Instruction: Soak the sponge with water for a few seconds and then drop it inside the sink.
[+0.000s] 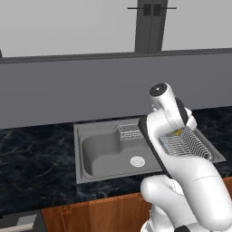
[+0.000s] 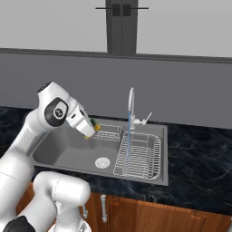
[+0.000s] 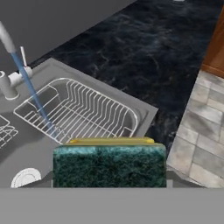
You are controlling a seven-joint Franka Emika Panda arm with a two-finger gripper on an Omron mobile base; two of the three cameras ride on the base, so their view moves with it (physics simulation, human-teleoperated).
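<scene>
Hand view looks down over the sponge (image 3: 109, 165), whose dark green scrub face fills the lower middle with a thin yellow edge along its top; the gripper (image 3: 109, 177) is clenched on it from both sides. Beyond the sponge lies the grey sink (image 3: 144, 114) with its wire dish rack (image 3: 83, 111), and the water (image 3: 33, 94) falls as a thin blue stream from the faucet (image 3: 6, 39) onto the rack, off to one side of the sponge and not touching it. Part of the round drain (image 3: 24, 177) shows beside the sponge. From the right base view, the gripper (image 2: 90, 130) holds the sponge (image 2: 94, 126) above the basin, left of the faucet (image 2: 131, 102) and its stream (image 2: 128, 136). Dark marbled counter (image 2: 195, 158) surrounds the sink (image 2: 68, 152).
</scene>
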